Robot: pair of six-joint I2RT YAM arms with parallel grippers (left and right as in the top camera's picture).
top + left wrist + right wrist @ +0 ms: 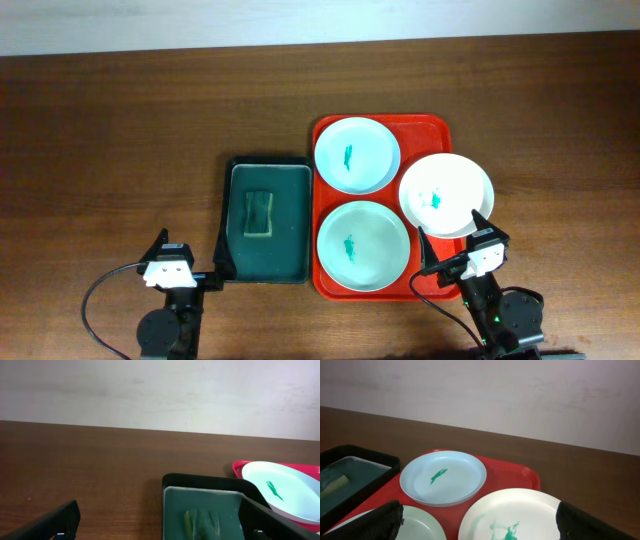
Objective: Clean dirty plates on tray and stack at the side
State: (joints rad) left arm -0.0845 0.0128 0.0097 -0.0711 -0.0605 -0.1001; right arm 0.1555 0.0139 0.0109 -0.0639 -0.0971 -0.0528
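All three plates sit on the tray (430,125), each with a teal smear at its centre, so cleaning has not started and nothing is stacked at the side. One plate (357,155) lies in the tray's far half and one (362,245) in its near half. The third (446,195) hangs out over the tray's right rim, probably because the tray is too tight for three laid flat.

Just left of the tray, touching it, is a green tray (235,270) holding a sponge (260,212), likely put there for wiping.

The left gripper (160,510) is raised, left of the tray and at the green tray's near left corner, its fingers spread wide and holding nothing. The right gripper (480,510) is at the tray's near right corner, also spread and empty, facing the overhanging plate. Each seems parked next to its own job, sponge or plates.

From above, the right gripper hides that plate's near edge. I cannot tell whether that plate is propped on the rim or on its neighbours. The right wrist view cuts off the near plate, and the left wrist view cuts off the sponge's near end.
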